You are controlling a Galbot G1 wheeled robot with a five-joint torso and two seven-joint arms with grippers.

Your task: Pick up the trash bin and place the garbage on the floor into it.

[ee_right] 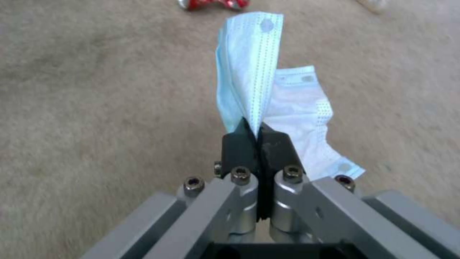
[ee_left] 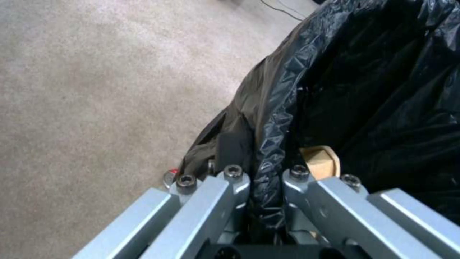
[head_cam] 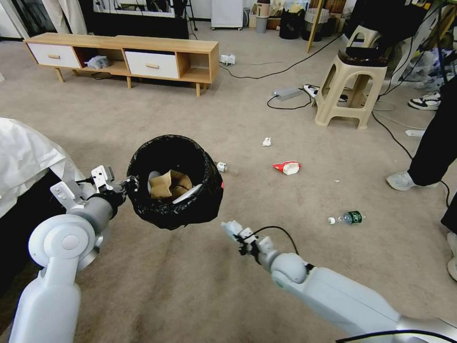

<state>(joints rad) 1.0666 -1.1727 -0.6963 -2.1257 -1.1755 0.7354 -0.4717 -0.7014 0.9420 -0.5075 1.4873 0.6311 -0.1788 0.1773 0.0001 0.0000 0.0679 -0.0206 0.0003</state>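
**Bin held up by left arm, face mask clamped in right**

We see the left end effector [head_cam: 127,185] clamped on the near-left rim of the trash bin [head_cam: 209,190], one finger outside the black liner and one inside; the left wrist view shows the liner fold [ee_left: 271,151] pinched between the fingers. The bin hangs clear of the floor [head_cam: 157,276], mouth up. Inside it we make out a crumpled brown paper bag [head_cam: 164,185] and something white beside it.

The right end effector [head_cam: 232,229] is just right of the bin and slightly nearer the robot, fingers closed on a light-blue face mask [ee_right: 249,68]; the mask sticks out past the fingertips over the carpet.

Garbage relative to the bin:
- crushed red can [ee_right: 213,3] on the floor under it, seen past the mask
- small bottle [head_cam: 223,166] touching or just behind its right side, we cannot tell which
- white paper wad [head_cam: 266,141] further right and beyond
- red-and-white wrapper [head_cam: 287,167] to the right
- green-labelled bottle [head_cam: 350,217] well apart, far right
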